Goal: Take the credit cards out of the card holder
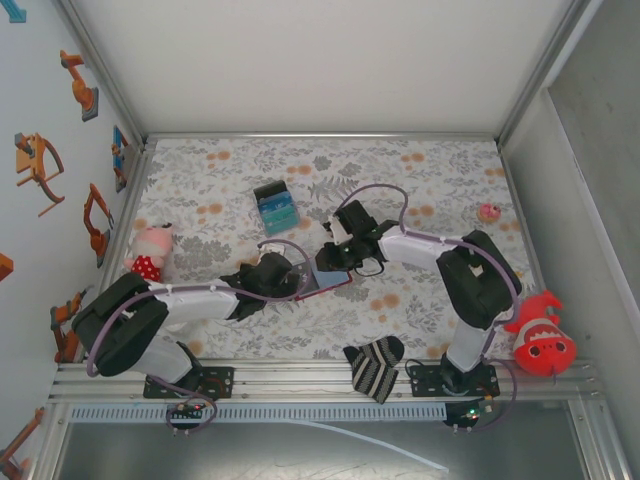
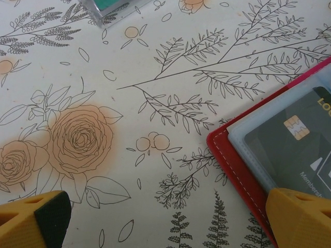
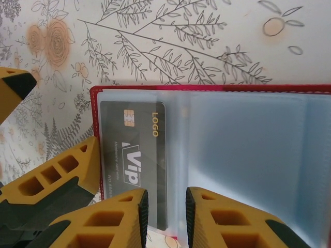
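Pin holder (image 1: 328,279), open flat at middle of worktop (image 1: 420,170) toward the near edge, with wide-spread, empty left fingers (image 2: 300,219) at its red corner. Bring right fingers (image 3: 106,222), narrowly parted and gripping nothing yet, onto free edge of dark card (image 3: 132,155); pinch, then pull straight out of sleeve.

The card holder (image 1: 330,277) lay open on the table (image 1: 430,170), a card (image 3: 133,155) in its sleeve; a box (image 1: 275,208) stood behind, a sock (image 1: 375,367) before.

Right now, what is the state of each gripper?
Left gripper: open, holding nothing.
Right gripper: jaws narrow above the card holder; a grip cannot be told.
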Available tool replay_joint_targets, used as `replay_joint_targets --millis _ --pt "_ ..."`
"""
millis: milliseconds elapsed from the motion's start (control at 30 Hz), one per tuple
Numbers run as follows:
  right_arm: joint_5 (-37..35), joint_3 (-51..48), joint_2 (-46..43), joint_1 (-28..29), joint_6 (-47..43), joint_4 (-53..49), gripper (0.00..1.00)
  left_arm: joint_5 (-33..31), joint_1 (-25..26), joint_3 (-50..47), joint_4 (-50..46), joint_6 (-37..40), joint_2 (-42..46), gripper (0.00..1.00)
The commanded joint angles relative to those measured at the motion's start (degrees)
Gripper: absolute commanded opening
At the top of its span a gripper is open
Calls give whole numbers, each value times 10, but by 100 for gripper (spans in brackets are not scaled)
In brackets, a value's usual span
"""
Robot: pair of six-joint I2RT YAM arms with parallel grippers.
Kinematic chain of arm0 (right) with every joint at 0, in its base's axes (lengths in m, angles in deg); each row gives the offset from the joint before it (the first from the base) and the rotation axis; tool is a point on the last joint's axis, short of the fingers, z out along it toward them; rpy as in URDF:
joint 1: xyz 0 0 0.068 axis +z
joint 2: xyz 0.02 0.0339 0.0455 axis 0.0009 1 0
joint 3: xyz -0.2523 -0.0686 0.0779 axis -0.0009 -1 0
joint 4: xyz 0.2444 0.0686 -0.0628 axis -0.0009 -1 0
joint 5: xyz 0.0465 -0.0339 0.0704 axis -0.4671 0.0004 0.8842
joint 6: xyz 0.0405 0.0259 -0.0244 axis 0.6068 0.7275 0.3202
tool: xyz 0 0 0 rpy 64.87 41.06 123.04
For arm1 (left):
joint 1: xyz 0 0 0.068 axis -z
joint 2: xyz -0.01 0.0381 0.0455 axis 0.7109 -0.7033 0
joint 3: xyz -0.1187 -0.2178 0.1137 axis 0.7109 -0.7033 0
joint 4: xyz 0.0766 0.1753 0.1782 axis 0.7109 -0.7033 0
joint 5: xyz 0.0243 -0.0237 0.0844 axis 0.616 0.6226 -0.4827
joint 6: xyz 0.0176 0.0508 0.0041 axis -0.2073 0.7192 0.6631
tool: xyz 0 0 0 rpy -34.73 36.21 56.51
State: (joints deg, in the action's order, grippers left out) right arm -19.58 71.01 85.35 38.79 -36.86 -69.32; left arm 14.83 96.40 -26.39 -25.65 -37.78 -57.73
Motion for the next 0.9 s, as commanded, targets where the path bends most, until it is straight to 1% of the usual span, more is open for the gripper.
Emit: replay_joint_targets --millis 0,267,867 --pt "38 15 19 2 15 19 26 -13 3 10 -3 -11 -8 97" --pt "61 17 37 1 20 20 22 -24 3 25 -26 -10 -24 97" --pt "71 23 68 3 21 18 19 -39 13 33 -49 -12 -31 97"
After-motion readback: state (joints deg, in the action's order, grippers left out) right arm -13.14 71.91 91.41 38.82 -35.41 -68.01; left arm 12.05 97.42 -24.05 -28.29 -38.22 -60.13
